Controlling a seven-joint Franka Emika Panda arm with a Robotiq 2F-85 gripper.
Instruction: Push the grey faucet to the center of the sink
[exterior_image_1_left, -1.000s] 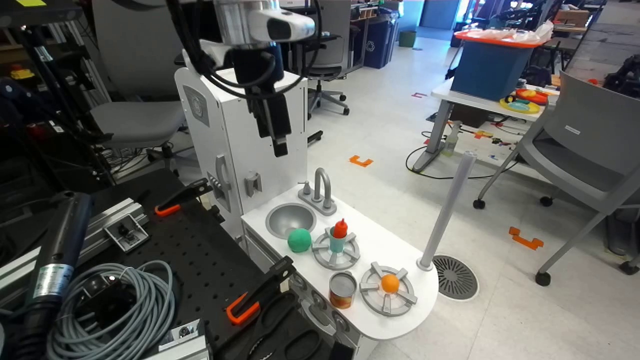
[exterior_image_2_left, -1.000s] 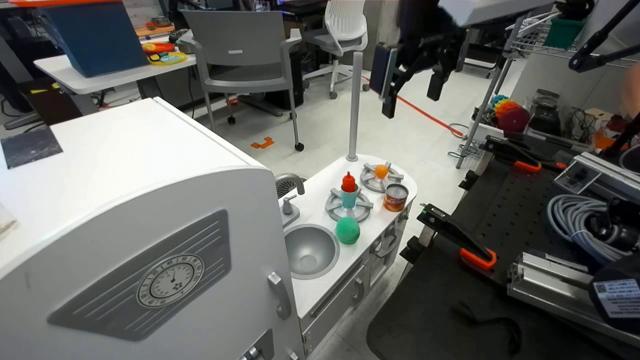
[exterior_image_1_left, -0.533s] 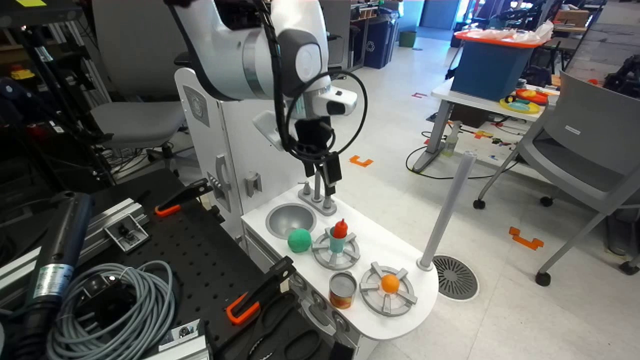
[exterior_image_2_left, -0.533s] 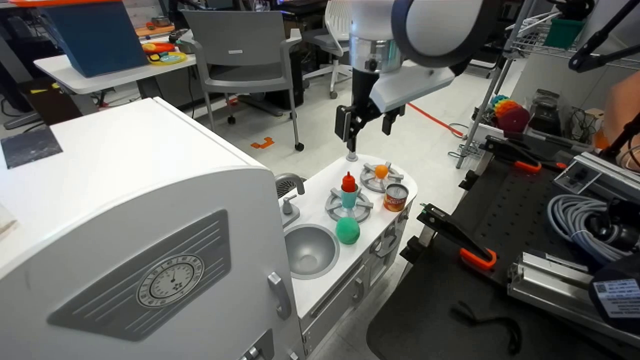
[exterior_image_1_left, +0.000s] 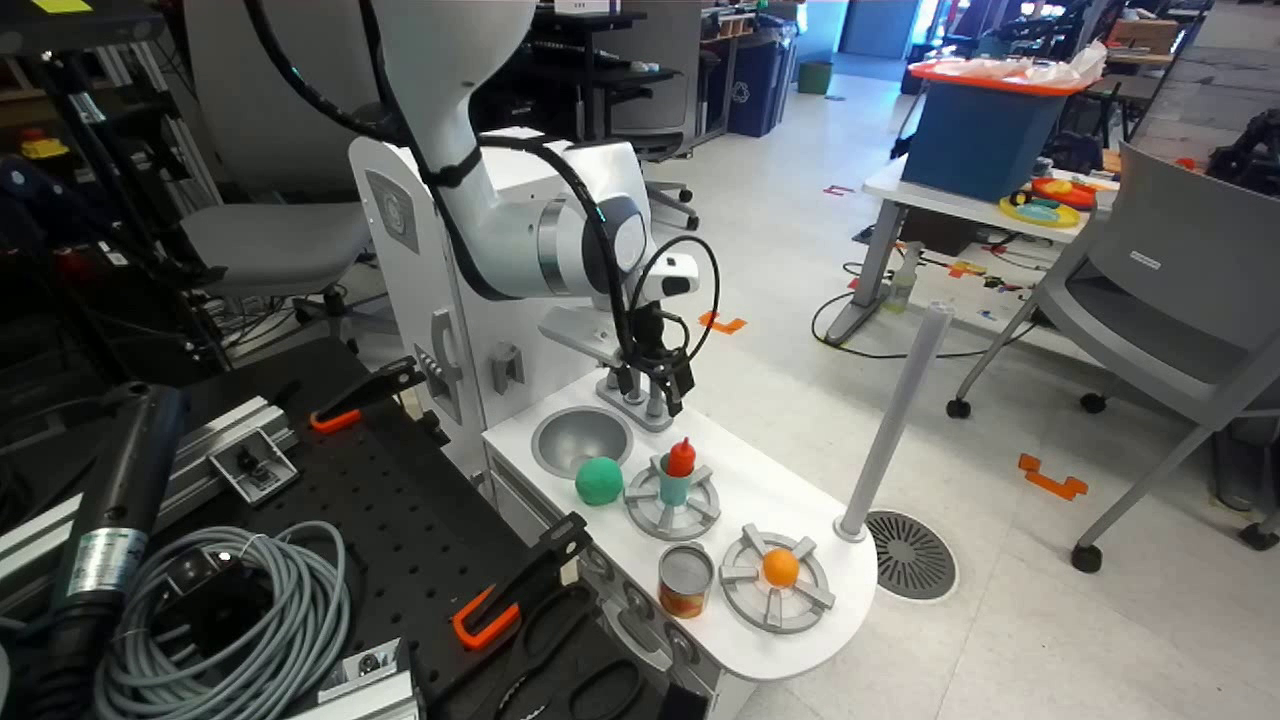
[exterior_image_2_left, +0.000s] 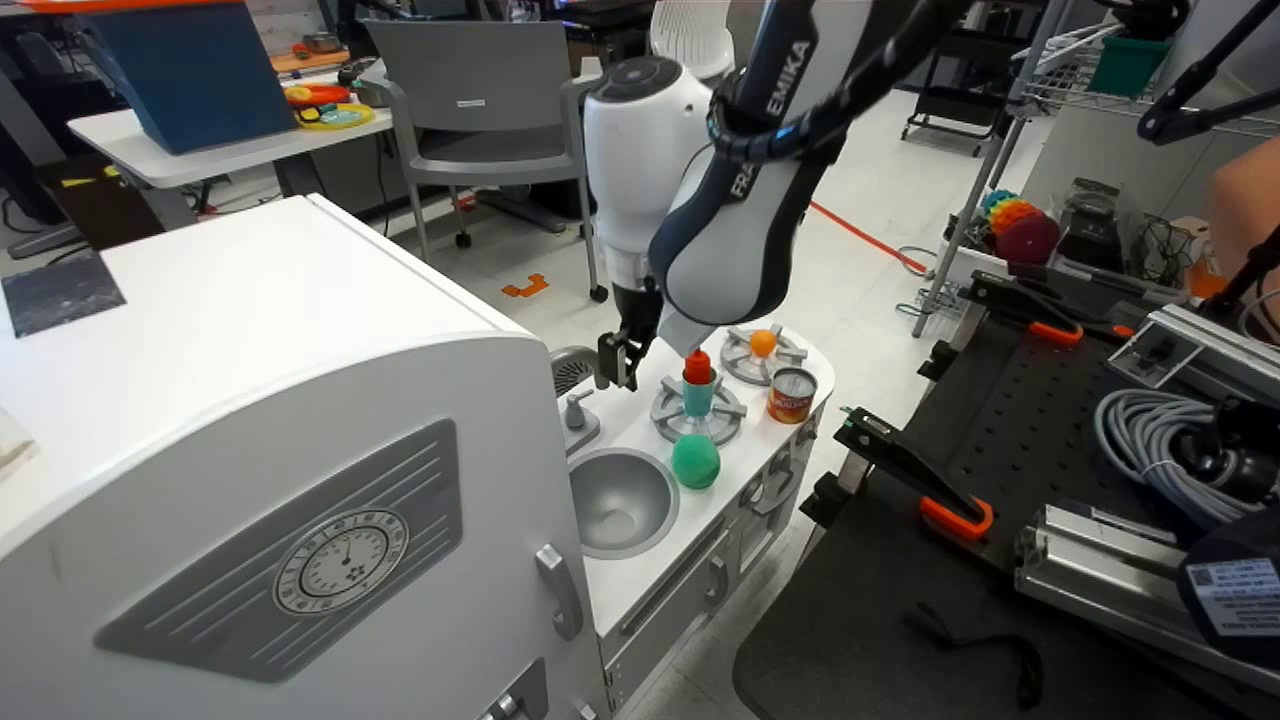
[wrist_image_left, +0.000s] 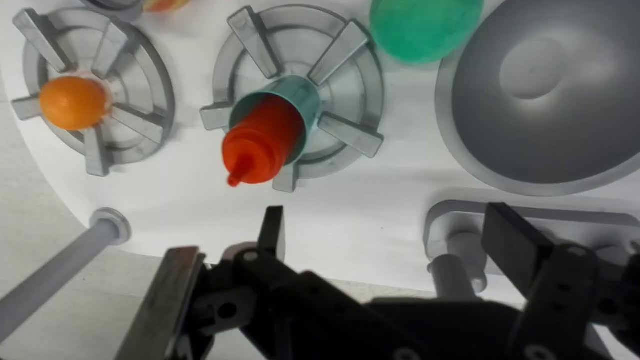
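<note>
The grey faucet shows in both exterior views (exterior_image_1_left: 648, 418) (exterior_image_2_left: 578, 425), standing on its base beside the sink. My gripper partly hides it. In the wrist view the faucet's spout (wrist_image_left: 452, 277) lies between the fingers, nearer the right one, with no clear contact. The sink (exterior_image_1_left: 582, 440), a round grey basin, also shows in the wrist view (wrist_image_left: 545, 115), at the upper right, and in an exterior view (exterior_image_2_left: 620, 505). It holds nothing. My gripper (wrist_image_left: 385, 240) is open, pointing down over the faucet. It also shows in both exterior views (exterior_image_1_left: 650, 390) (exterior_image_2_left: 618, 365).
A green ball (exterior_image_1_left: 599, 481) sits at the sink's rim. A teal cup (wrist_image_left: 300, 97) with a red bottle (wrist_image_left: 265, 137) stands on the near burner. An orange ball (exterior_image_1_left: 780, 567) is on the far burner, a can (exterior_image_1_left: 686, 580) beside it. A tall white unit (exterior_image_2_left: 300, 450) rises by the sink.
The arm has come down from high above the counter to the faucet, staying open. In an exterior view it moved left and down. The faucet, sink and other objects have not visibly moved.
</note>
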